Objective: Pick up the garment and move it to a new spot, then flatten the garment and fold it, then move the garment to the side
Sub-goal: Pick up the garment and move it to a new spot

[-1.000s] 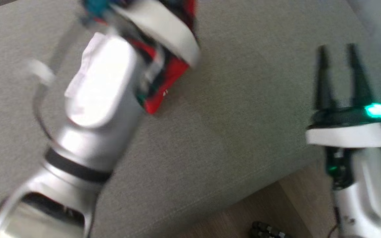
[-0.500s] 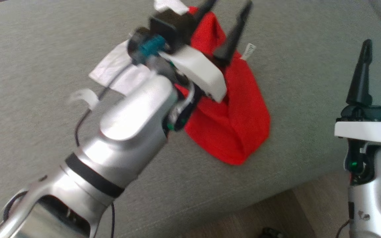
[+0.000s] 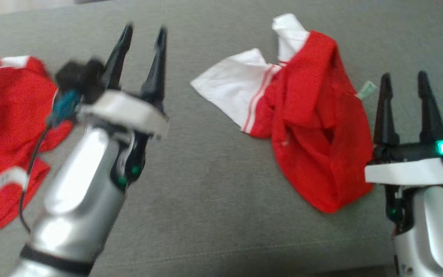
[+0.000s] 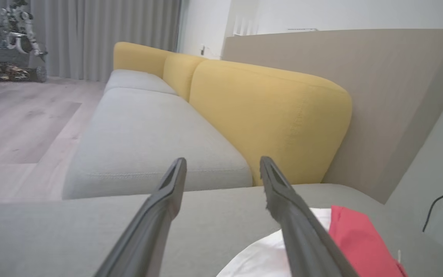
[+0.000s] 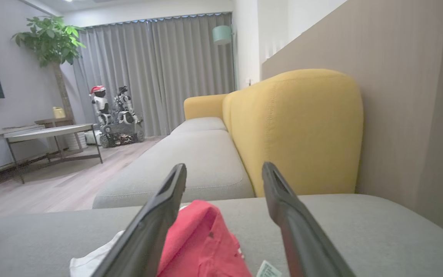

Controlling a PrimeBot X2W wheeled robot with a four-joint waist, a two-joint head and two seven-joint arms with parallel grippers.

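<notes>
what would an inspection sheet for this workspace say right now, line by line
surface: grey sofa cushion, both garments lie on it
job's things: red and white garment, crumpled on the cushion, white sleeve spread toward the robot's left, not folded yet
clutter: second red garment at the left edge of the head view
hands: left hand open, holding nothing, above the cushion; right hand open, holding nothing, by the garment's right edge
cables: dark cable along the left arm; black cable on the wall
surroundings: yellow backrest, grey curtains, potted plant, table, wooden floor
</notes>
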